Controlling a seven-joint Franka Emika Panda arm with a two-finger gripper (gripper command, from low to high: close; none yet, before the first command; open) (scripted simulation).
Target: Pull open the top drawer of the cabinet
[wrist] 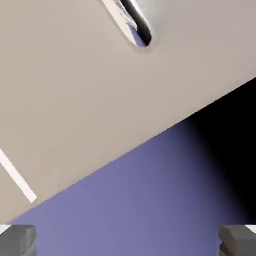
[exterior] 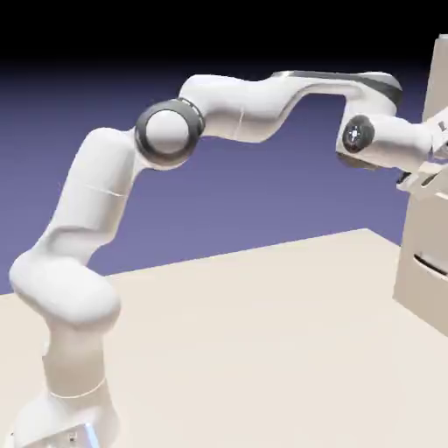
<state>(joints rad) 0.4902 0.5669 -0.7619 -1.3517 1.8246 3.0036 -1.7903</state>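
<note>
The beige cabinet stands at the exterior view's right edge, partly cut off. My hand is up against its upper part, and the fingers are out of the picture there. In the hand view a flat beige drawer front fills the upper left, and its dark bar handle sits near the top edge, far from the fingertips. The panel's slanted edge runs across the view with blue backdrop beyond it. My gripper is open wide: the grey fingertips show at both bottom corners with only backdrop between them.
A lower drawer front with a curved dark handle shows below my hand. The pale table stretches from the robot's base to the cabinet. A thin light seam crosses the panel at the hand view's left.
</note>
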